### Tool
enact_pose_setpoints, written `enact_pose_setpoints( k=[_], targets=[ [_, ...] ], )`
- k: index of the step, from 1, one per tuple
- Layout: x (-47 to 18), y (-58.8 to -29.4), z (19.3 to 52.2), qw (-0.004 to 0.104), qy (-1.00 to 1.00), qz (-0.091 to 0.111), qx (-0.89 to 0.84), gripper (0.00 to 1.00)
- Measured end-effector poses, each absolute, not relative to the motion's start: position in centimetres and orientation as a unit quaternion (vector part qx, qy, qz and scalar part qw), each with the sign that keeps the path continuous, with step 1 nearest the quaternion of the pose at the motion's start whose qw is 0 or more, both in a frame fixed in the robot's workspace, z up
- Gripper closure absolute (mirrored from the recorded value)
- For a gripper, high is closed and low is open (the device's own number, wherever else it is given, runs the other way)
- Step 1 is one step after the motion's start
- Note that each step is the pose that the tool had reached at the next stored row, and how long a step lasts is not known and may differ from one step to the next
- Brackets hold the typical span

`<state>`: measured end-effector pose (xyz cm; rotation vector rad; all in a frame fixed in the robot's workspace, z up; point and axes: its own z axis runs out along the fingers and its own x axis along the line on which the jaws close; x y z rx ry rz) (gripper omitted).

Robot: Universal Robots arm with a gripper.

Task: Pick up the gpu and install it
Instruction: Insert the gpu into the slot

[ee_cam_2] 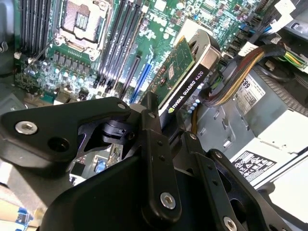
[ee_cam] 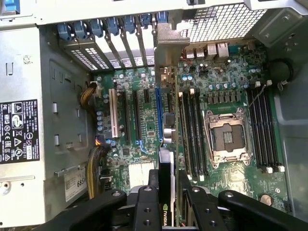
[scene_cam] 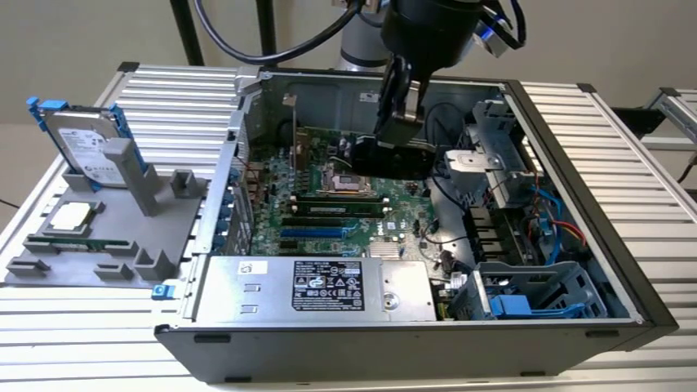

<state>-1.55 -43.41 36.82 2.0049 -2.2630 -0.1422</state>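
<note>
Gripper (ee_cam_2: 161,127) pinching gpu (ee_cam_2: 185,79) by its upper long edge, fingers (ee_cam: 147,207) closed on both faces of card. Gpu held edge-on, extending straight out from gripper over motherboard (ee_cam: 226,82) inside open computer case (scene_cam: 610,269). In first wrist view, card's silver bracket (ee_cam: 168,45) sits near rear slot openings, card above blue slot (ee_cam: 158,113). Contact with slot: cannot tell.

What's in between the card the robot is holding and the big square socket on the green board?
In the first wrist view, long black memory slots lie between the gpu, held in the gripper, and the square socket.
</note>
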Motion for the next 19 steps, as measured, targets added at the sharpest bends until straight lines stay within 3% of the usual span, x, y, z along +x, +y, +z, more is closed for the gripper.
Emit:
enact_pose_setpoints(
  k=[19],
  targets=[
    [-1.55, -43.41, 36.32, 0.057, -0.746, -0.047, 0.661, 1.0]
  ],
)
